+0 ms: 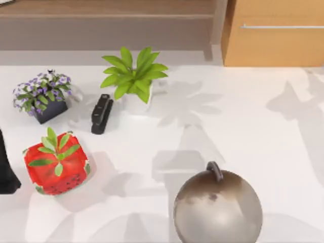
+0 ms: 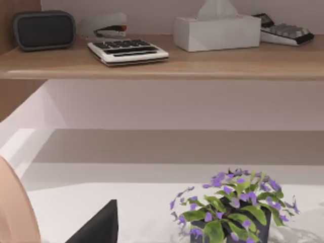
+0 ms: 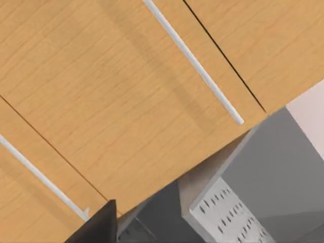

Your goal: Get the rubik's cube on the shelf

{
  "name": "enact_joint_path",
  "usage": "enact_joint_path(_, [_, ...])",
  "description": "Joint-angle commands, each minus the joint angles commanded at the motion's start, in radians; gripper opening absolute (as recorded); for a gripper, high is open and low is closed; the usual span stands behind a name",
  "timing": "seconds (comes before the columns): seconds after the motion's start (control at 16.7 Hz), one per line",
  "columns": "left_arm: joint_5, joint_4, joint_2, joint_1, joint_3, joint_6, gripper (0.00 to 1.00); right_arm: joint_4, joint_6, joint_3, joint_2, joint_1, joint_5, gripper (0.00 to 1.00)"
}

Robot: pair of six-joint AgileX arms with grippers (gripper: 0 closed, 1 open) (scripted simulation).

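shelf (image 1: 101, 15), stapler (image 1: 101, 114), strawberry cube (image 1: 55, 164), globe (image 1: 217, 207)

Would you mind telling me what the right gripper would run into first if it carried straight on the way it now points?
Most likely the drawer cabinet: its wooden front with silver bar handles faces the right wrist view, though depth is unclear.

The top view looked straight down on the white table (image 1: 243, 126), with the shelf (image 1: 106, 7) along its far edge. The left wrist view sat low near the table, facing the shelf (image 2: 162, 63) level-on; both views shared the purple flower pot (image 1: 43, 96) (image 2: 235, 207). The right wrist view faced the wooden cabinet (image 3: 126, 101) closely, tilted.
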Motion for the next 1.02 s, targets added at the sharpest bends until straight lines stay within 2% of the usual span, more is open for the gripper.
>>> enact_joint_path(0.3, [0.000, 0.000, 0.000, 0.000, 0.000, 0.000, 1.00, 0.268, -0.323, 0.196, 0.467, 0.040, 0.044, 1.00])
enact_joint_path(0.54, [0.000, 0.000, 0.000, 0.000, 0.000, 0.000, 1.00, 0.439, -0.527, 0.321, 0.766, 0.066, 0.074, 1.00])
enact_joint_path(0.78, [0.000, 0.000, 0.000, 0.000, 0.000, 0.000, 1.00, 0.542, -0.649, 0.396, 0.945, 0.082, 0.093, 1.00])
enact_joint_path(1.02, [0.000, 0.000, 0.000, 0.000, 0.000, 0.000, 1.00, 0.561, -0.672, 0.410, 0.978, 0.085, 0.097, 1.00])
